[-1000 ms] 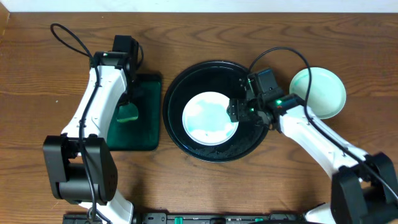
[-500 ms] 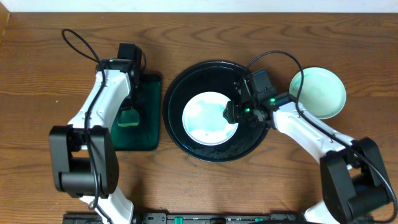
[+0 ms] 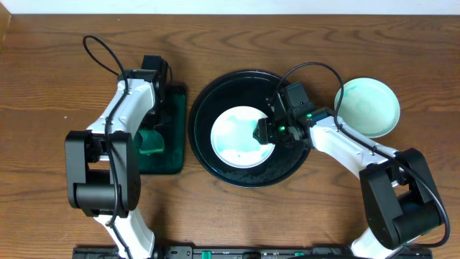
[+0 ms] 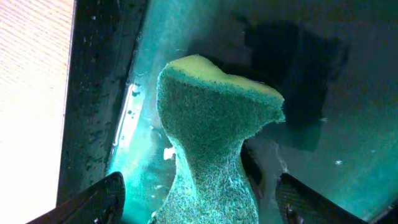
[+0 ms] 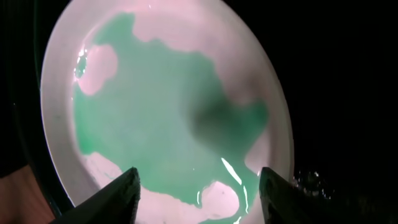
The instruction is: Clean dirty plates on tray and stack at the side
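One dirty plate lies in the round black tray; in the right wrist view the plate is white with a wide teal-green smear. My right gripper hovers open over the plate's right edge, one finger above the plate, the other at its rim, gripper holding nothing. A second plate, faintly teal, rests on the bare wood at the right. My left gripper stands open around a green-and-yellow sponge, fingers clear of it.
The rectangular dark-green tray, wet inside, sits left of the black tray with the sponge in it. Both arms' cables loop above the table. Bare wood lies along the back and at the far left.
The left gripper has opened wide and let go of the sponge, which now stands in the green tray. The right gripper has edged slightly left over the plate.
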You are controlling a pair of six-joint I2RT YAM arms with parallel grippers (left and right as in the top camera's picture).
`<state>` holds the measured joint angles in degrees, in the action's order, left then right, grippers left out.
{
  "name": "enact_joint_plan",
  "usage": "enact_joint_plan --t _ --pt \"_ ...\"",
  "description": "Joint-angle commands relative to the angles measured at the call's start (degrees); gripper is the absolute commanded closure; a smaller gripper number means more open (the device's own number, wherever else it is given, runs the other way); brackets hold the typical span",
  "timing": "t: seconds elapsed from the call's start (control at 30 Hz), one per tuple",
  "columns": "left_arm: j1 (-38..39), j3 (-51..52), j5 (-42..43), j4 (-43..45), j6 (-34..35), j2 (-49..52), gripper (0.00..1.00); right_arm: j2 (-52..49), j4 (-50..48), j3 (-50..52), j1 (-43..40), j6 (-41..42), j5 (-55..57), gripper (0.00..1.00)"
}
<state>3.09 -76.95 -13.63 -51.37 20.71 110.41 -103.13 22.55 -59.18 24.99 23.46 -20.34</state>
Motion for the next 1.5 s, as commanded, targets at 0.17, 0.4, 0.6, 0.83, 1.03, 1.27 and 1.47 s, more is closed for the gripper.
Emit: enact_joint_plan --t 0.17,0.4,0.6,0.83,1.03,1.27,1.47 --pt "-0.28 0.39 -0.24 -0.15 0.46 0.07 0.22 3.96 -1.2 -0.55 -0.26 -3.37 -0.09 0.33" --pt "-0.28 0.39 -0.28 -0.2 0.52 0.07 0.22 5.33 -0.87 -0.55 -0.68 -4.24 5.22 0.33" --pt "-0.28 0.39 -0.28 -0.17 0.52 0.07 0.22 3.85 -0.37 -0.33 -0.68 -5.7 10.45 0.28" --pt "-0.28 0.39 -0.28 -0.13 0.52 0.07 0.21 -3.08 -2.95 -0.33 -0.61 -6.16 10.4 0.36" --pt "-0.28 0.39 -0.28 -0.15 0.52 0.07 0.21 -6.4 -5.73 -0.33 -0.5 -6.16 8.74 0.53" --pt "-0.28 0.39 -0.28 -0.15 0.52 0.07 0.21 -6.4 -8.55 -0.33 0.15 -6.16 6.75 0.99" --pt "-0.28 0.39 -0.28 -0.15 0.52 0.07 0.21 -6.38 -8.9 -0.33 0.39 -6.4 6.82 0.99"
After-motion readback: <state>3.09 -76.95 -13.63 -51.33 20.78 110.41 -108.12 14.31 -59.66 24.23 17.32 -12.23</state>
